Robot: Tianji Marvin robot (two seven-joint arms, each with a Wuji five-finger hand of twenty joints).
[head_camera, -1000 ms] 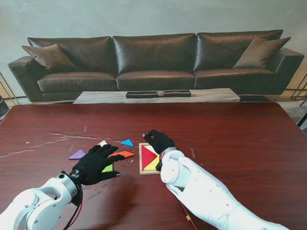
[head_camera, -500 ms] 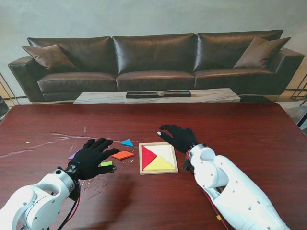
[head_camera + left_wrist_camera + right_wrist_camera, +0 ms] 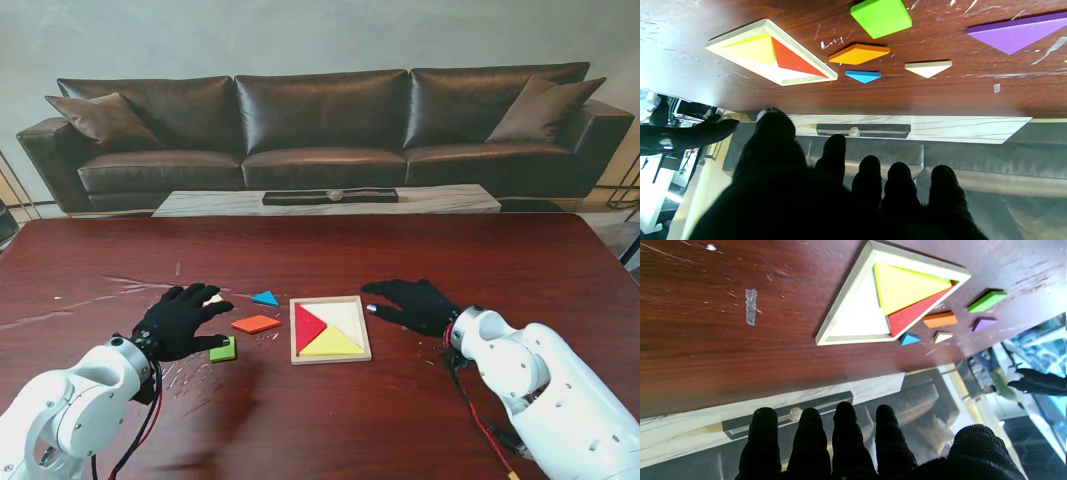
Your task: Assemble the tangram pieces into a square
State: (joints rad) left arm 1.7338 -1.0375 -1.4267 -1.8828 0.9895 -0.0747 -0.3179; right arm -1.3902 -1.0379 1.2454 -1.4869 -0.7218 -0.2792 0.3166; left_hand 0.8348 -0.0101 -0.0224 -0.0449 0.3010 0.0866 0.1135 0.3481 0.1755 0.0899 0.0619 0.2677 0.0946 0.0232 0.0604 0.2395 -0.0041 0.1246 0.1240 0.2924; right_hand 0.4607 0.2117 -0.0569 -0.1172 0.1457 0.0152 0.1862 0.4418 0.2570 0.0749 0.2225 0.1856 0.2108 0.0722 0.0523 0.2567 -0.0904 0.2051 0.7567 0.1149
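A square wooden tray lies mid-table holding a red triangle and a yellow triangle; the rest of its floor is bare. Loose to its left lie an orange parallelogram, a small blue triangle, a green square and a white triangle. A purple triangle shows in the wrist views only. My left hand hovers open above the loose pieces, hiding the purple one. My right hand is open, just right of the tray, holding nothing.
The dark wood table is scratched near the loose pieces. A low marble coffee table and a black leather sofa stand beyond the far edge.
My right hand pulled off the tray and moved to its right, uncovering the tray. My left hand drew back to the left, uncovering more of the green square.
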